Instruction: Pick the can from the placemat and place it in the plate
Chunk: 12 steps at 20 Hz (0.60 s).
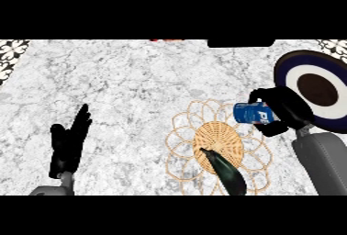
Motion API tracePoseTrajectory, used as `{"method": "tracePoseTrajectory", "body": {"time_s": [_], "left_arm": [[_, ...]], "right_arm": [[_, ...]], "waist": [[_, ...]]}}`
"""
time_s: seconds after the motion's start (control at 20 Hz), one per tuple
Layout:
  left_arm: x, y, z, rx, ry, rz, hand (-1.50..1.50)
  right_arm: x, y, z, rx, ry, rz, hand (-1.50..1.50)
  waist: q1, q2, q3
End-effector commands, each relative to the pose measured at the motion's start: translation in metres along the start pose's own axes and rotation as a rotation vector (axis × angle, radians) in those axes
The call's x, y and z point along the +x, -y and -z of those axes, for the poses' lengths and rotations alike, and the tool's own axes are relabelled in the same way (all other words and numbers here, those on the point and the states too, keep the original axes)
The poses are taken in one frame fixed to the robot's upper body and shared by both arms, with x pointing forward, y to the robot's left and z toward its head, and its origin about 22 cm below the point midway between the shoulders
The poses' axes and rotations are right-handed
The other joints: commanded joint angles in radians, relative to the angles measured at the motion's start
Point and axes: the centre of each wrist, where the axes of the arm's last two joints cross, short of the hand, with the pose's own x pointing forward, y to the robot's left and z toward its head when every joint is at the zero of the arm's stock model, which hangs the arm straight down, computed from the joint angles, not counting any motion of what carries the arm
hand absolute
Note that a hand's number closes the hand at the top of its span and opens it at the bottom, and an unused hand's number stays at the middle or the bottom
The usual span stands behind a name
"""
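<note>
light: bright, even | source: cannot tell | counter: pale, uniformly lit

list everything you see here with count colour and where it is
counter: 1, grey-white marble, fills the view
placemat: 1, tan woven with looped border, lower centre-right
can: 1, blue with white lettering, tipped on its side in the right hand, at the placemat's upper-right edge
plate: 1, dark blue with a white ring and dark centre, right edge of the view
dark long object: 1, black-green, lying on the placemat's lower part; cannot tell what it is
patterned tiles: black and white, top corners
left hand: 1, black, open, fingers up, resting at lower left
right hand: 1, black, curled round the can, beside the plate
</note>
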Motion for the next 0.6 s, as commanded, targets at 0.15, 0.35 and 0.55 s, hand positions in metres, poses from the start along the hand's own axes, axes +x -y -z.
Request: {"method": "tracePoseTrajectory", "body": {"time_s": [0.15, 0.35, 0.55], "left_arm": [[0.000, -0.004, -0.006, -0.016, -0.014, -0.007, 0.00], [0.014, 0.004, -0.004, -0.009, 0.016, 0.009, 0.00], [0.005, 0.016, 0.006, -0.010, 0.008, 0.009, 0.00]], "right_arm": [[0.004, 0.029, -0.036, -0.335, -0.076, 0.017, 1.50], [0.001, 0.061, -0.041, -0.579, -0.135, 0.002, 1.50], [-0.014, 0.082, -0.071, -0.611, -0.235, 0.034, 1.50]], "waist": [[-0.001, -0.003, -0.001], [0.005, -0.001, 0.000], [0.008, 0.003, -0.001]]}}
